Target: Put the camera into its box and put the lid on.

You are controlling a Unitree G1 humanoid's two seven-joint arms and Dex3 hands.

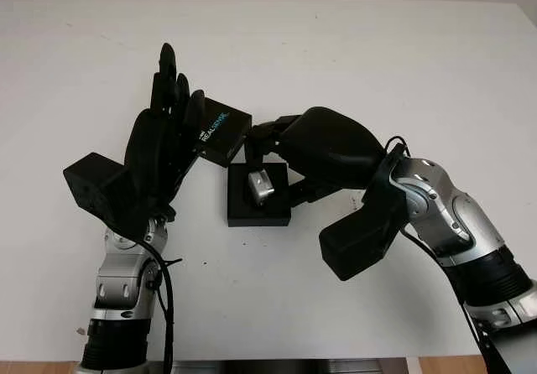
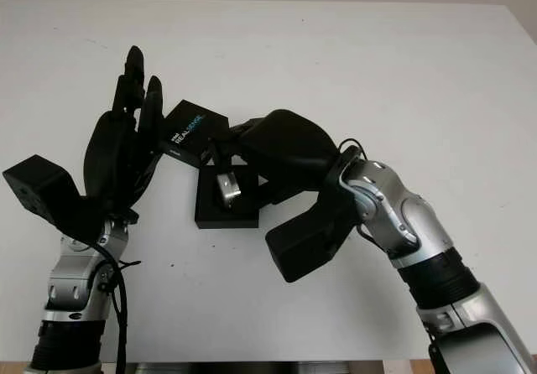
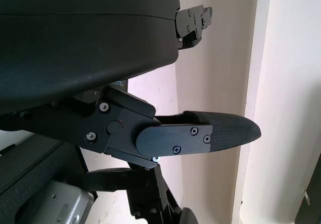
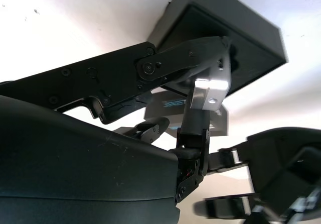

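Note:
A small silver camera [image 1: 261, 186] is pinched in the fingers of my right hand [image 1: 254, 166], which is shut on it. The camera hangs just over the open black box [image 1: 258, 209] at the table's middle; whether it touches the box floor I cannot tell. In the right wrist view the camera [image 4: 210, 86] sits between the black fingers [image 4: 150, 63], with the box [image 4: 235, 38] behind it. The black lid [image 1: 223, 130], printed REALSENSE, lies tilted just beyond the box's far left corner. My left hand [image 1: 174, 89] hovers open above the lid's left edge.
The white table [image 1: 377, 47] stretches bare to the back and to the right. My right forearm [image 1: 445, 215] crosses the front right. The left arm [image 1: 126, 265] rises from the front left.

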